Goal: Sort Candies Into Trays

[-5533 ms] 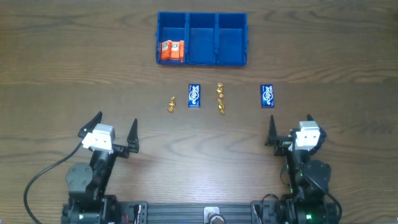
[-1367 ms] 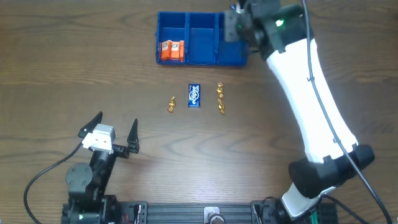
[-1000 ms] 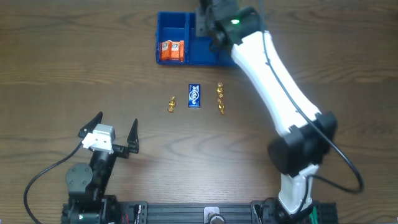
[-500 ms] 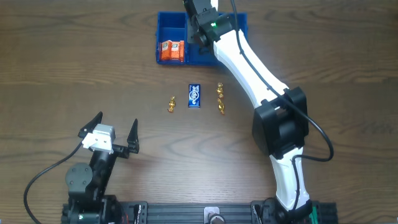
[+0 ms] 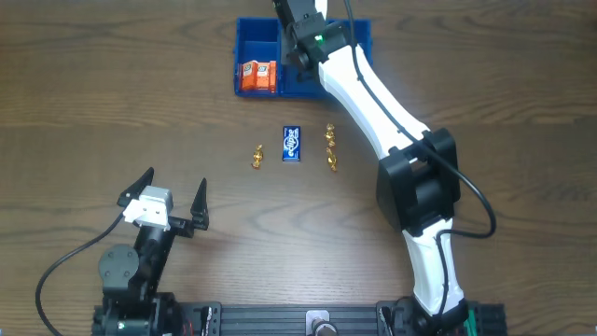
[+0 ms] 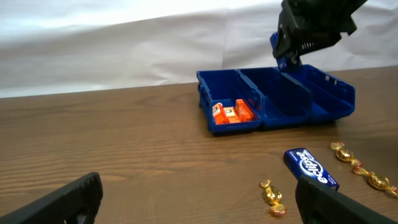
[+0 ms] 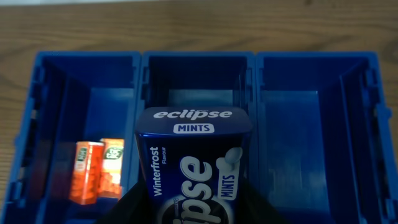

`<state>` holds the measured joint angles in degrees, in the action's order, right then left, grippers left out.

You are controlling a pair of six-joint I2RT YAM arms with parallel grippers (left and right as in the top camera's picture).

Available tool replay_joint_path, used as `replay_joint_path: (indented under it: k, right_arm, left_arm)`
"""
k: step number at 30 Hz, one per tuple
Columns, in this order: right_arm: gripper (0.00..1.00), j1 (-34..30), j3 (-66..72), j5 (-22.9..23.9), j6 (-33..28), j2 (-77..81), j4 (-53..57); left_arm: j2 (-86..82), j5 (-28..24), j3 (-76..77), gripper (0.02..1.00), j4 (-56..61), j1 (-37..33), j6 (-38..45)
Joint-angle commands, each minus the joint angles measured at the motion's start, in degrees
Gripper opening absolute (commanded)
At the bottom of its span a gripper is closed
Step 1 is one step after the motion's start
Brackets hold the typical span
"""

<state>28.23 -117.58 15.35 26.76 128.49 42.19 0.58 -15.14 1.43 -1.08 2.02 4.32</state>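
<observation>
Blue tray (image 5: 237,56): a plastic bin with three compartments side by side, set at the far end of the wooden table (image 5: 112,93), well away from both arm bases.
Orange candies (image 5: 257,77): three small boxes lying close together in the tray's left compartment.
Right arm (image 5: 373,93): stretched from its base at the near right, slanting across the middle of the table and out over the tray.
Right gripper (image 5: 293,19): up in the air above the tray, clenched around the held mint pack, one finger on each long side.
Held mint pack (image 7: 194,168): dark blue with white lettering, gripped at one end, its free end pointing at the middle compartment. In the left wrist view it hangs above the rim, not down inside.
Loose mint pack (image 5: 292,143): the same sort, lying flat on the wood short of the tray, between the gold sweets.
Lone gold candy (image 5: 258,156): a wrapped sweet on its own, just to the left of the loose pack.
Gold row (image 5: 329,136): several wrapped sweets strung in a line to the right of the loose pack, the line running toward the tray. Exactly how many I cannot make out.
Left gripper (image 5: 175,182): sitting near its own base at the near left, released, fingers spread wide, well apart from all the candies.
</observation>
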Motion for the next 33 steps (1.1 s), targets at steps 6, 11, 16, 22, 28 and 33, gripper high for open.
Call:
replay_joint_path:
  k: [6, 11, 16, 22, 28, 33]
  right_arm:
    - [0.329, 0.39, -0.13, 1.73, 0.9, 1.9, -0.55]
    - [1.0, 0.87, -0.13, 1.46, 0.9, 1.9, -0.79]
    - [1.0, 1.07, -0.35, -0.04, 0.87, 1.88, -1.27]
    - [1.0, 1.16, -3.56, -0.59, 0.0, -0.02, 3.74]
    - [1.0, 3.21, -5.31, -1.62, 2.69, -6.12, 18.32]
    - [1.0, 6.56, -4.79, -4.11, 7.06, -7.43, 30.27]
  left_arm:
    - [-0.39, -1.42, -1.16, 0.998, -1.84, -0.22, -0.48]
    - [-0.42, -1.42, -1.16, 0.998, -1.84, -0.22, -0.48]
    - [-0.42, -1.42, -1.16, 0.998, -1.84, -0.22, -0.48]
    - [-0.39, -1.42, -1.16, 0.998, -1.84, -0.22, -0.48]
    - [-0.42, -1.42, -1.16, 0.998, -1.84, -0.22, -0.48]
    - [-0.39, -1.42, -1.16, 0.998, -1.84, -0.24, -0.48]
